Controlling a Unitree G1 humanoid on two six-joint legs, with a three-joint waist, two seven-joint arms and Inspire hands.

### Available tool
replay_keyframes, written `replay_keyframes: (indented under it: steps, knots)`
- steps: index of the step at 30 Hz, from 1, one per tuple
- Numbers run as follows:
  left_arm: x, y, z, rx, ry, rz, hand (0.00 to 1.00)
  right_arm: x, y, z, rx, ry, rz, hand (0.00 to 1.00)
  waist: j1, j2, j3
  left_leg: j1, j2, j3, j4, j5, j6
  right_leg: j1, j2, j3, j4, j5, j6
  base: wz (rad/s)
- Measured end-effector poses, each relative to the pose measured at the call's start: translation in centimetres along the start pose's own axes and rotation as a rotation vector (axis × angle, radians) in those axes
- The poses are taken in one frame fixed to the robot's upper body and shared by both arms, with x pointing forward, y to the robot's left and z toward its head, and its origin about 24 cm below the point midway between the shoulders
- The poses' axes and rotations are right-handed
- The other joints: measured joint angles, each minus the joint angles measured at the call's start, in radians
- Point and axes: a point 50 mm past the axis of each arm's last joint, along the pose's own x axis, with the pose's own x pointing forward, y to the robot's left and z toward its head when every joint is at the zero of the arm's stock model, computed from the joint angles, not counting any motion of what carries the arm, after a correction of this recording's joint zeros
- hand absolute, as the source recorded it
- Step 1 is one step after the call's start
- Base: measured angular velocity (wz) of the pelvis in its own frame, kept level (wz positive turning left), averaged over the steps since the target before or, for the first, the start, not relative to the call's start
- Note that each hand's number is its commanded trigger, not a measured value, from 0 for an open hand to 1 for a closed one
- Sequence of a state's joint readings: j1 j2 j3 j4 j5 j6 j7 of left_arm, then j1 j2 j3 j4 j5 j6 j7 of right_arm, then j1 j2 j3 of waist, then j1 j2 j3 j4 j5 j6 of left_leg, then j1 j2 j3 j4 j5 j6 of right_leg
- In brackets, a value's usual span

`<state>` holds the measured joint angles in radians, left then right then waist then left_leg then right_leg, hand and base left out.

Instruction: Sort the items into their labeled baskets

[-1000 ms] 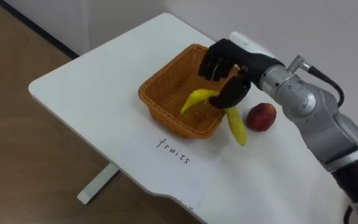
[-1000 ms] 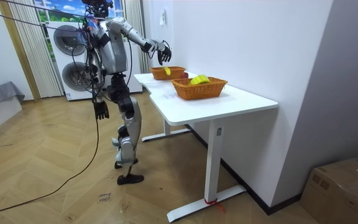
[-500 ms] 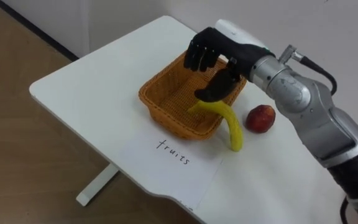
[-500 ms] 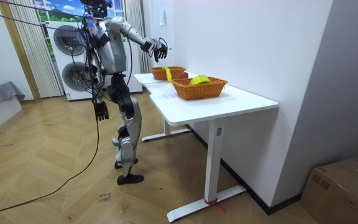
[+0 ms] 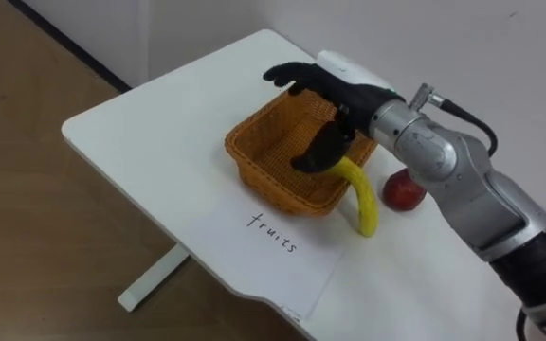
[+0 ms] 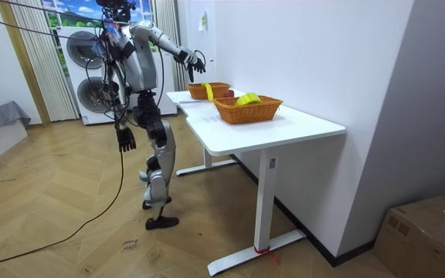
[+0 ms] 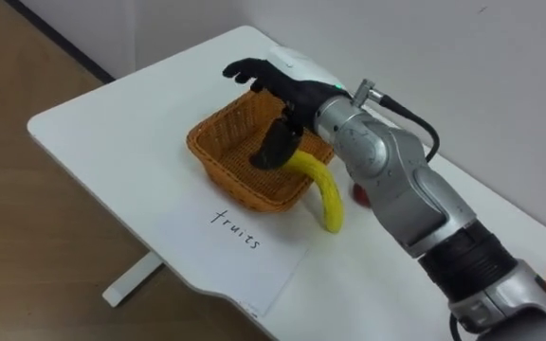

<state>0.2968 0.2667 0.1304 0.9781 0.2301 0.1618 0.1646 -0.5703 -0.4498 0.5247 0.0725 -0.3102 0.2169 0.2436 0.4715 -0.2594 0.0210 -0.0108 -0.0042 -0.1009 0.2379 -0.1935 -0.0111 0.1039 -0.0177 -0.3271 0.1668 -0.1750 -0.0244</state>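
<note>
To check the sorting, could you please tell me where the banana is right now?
In the left eye view, the banana hangs over the right rim of the wicker basket, its outer end beside the red fruit, just below the right hand.

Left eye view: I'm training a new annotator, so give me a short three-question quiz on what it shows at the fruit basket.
1. True or false: the banana lies wholly inside the wicker basket.
2. The red fruit sits: A) in the basket; B) on the table beside the basket; C) on top of the banana.
3. Fill in: above the basket, the right hand is ____ (open or shut).

Key: 1 false, since the banana hangs over the basket's rim with one end outside; 2 B; 3 open.
</note>
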Motion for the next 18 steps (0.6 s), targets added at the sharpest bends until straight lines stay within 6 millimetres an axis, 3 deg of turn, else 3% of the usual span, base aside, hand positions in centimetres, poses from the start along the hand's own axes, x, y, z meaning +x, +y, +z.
replay_keyframes:
  steps: [6,11,15,18]
  knots:
    - [0.0,0.3,0.0,-0.017,0.004,0.007,0.0,0.0,0.0,0.1,0.013,-0.006,0.003,0.0,-0.004,-0.011,0.005,-0.004,-0.011,-0.007,0.002,0.002,0.003,0.0,-0.008,0.002,0.0,-0.015,-0.001,0.05]
    - [0.1,0.4,0.0,-0.02,-0.006,0.017,0.0,0.0,-0.1,0.3,0.046,-0.04,-0.004,0.0,-0.032,-0.009,0.0067,0.001,-0.009,-0.009,0.0,0.001,0.004,0.005,-0.008,-0.001,0.002,-0.015,0.0,0.02]
    - [0.0,0.2,-0.1,-0.024,-0.007,0.031,0.0,-0.2,-1.1,-0.3,0.163,-0.047,-0.069,0.0,-0.07,0.006,0.0136,0.007,-0.009,-0.014,0.001,0.0,0.004,0.014,-0.008,-0.009,0.001,-0.015,0.0,0.04]
    - [-0.1,-0.2,-0.4,-0.027,0.003,0.024,0.0,-1.0,-2.6,-1.1,0.218,-0.041,-0.164,0.0,-0.088,0.032,0.0098,0.005,-0.01,-0.01,0.005,-0.002,0.007,0.013,-0.01,-0.014,0.002,-0.014,0.002,-0.03]
